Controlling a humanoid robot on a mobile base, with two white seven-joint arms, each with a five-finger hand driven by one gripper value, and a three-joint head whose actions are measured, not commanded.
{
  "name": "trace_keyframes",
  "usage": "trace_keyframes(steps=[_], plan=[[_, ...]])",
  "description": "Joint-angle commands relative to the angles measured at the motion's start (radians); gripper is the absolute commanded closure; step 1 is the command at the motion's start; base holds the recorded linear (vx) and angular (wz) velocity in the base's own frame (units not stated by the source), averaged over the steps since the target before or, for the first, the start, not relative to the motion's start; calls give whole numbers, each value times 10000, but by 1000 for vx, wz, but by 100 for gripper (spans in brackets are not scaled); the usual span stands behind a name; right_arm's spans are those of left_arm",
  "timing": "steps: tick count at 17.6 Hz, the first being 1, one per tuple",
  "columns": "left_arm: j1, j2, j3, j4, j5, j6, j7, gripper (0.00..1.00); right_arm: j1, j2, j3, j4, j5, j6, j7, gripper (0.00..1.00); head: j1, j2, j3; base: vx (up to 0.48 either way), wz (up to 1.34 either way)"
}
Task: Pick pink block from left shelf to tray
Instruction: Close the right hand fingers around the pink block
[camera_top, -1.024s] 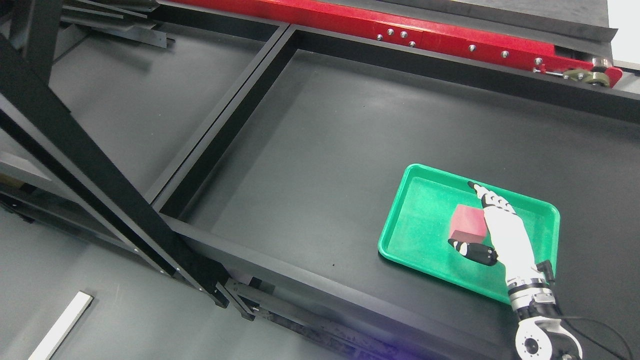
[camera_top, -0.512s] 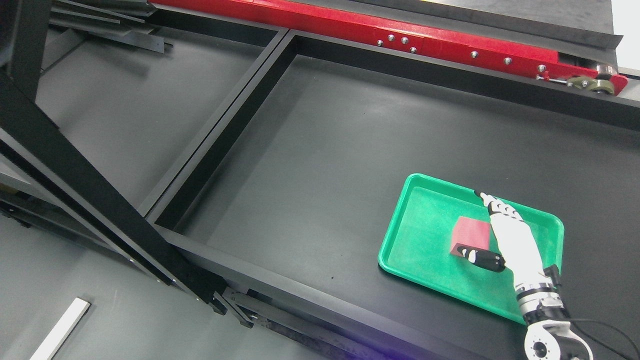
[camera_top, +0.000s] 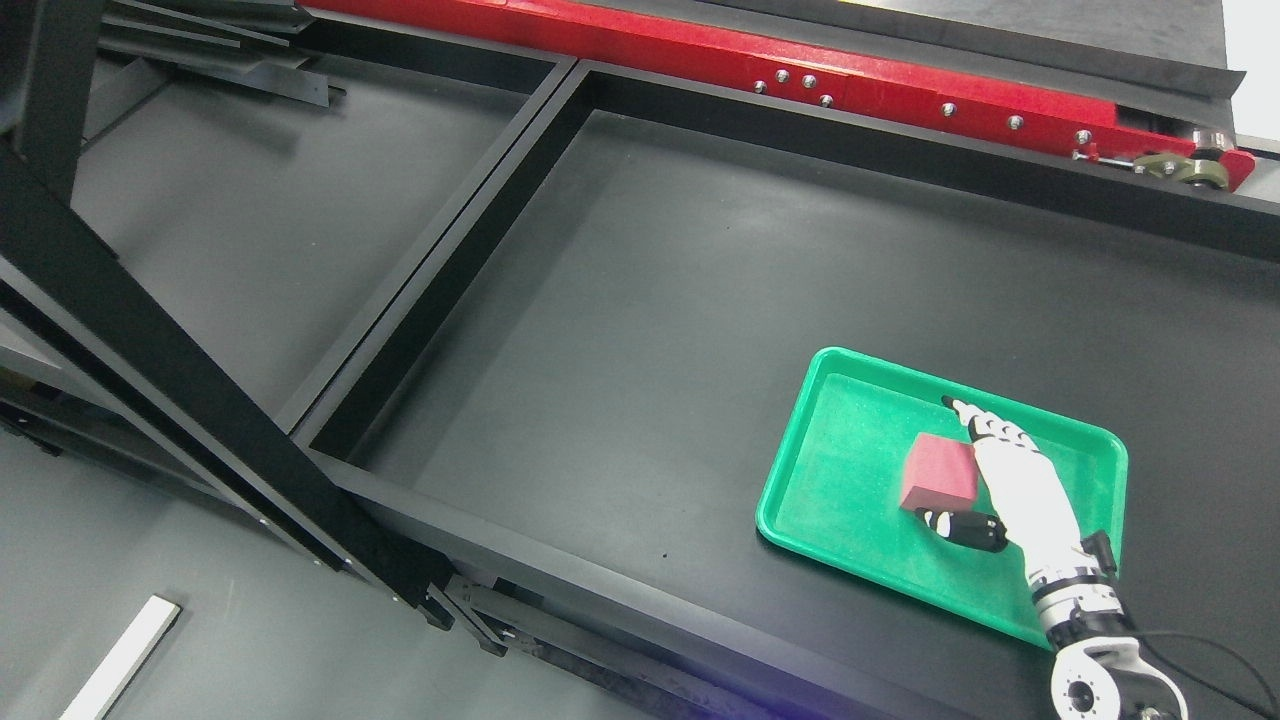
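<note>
Head view, as I see it from the remote station. The pink block (camera_top: 939, 472) lies inside the green tray (camera_top: 840, 500), resting on the tray floor a little right of its middle. The tray sits on the dark surface of the right-hand compartment (camera_top: 700, 300), toward its near right corner. My right hand (camera_top: 1005, 480) enters from the lower right, its white palm over the tray and just beside the block's right face. The fingers (camera_top: 975, 420) extend straight past the block's far right corner, while the dark-tipped thumb (camera_top: 965, 528) lies along the block's near edge; thumb and fingers bracket the block loosely, spread wide. I cannot tell whether any digit is actually touching it, and the block appears to sit on the tray rather than being lifted. A black frame divider (camera_top: 440, 250) separates this compartment from the left shelf (camera_top: 250, 220). A red rail (camera_top: 800, 60) with bolts runs along the far side. A black diagonal beam (camera_top: 180, 370) crosses the left foreground, and a white strip (camera_top: 120, 655) lies on the floor at lower left.
</note>
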Motion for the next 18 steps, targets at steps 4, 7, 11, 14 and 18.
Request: trace_keyframes(steps=[4,7,11,14,18], plan=[[91,175,0,0,-15,-1,7,0,-391,-410,613,1207,-5,7,-10,0,0,0,0,0,0],[91,175,0,0,-15,-1,7,0,-406,-411,598,1299,-5,23,-10,0,0,0,0,0,0],[91,175,0,0,-15,-1,7,0,-651,-411,613,1712,-5,543,-10,5,0,0,0,0,0],[91,175,0,0,-15,-1,7,0,-789,-426,613,1836,-5,988,-10,30,0,0,0,0,0],[91,175,0,0,-15,-1,7,0,-836,-625,598,1882,-5,1051,-25,69,0,0,0,0,0]])
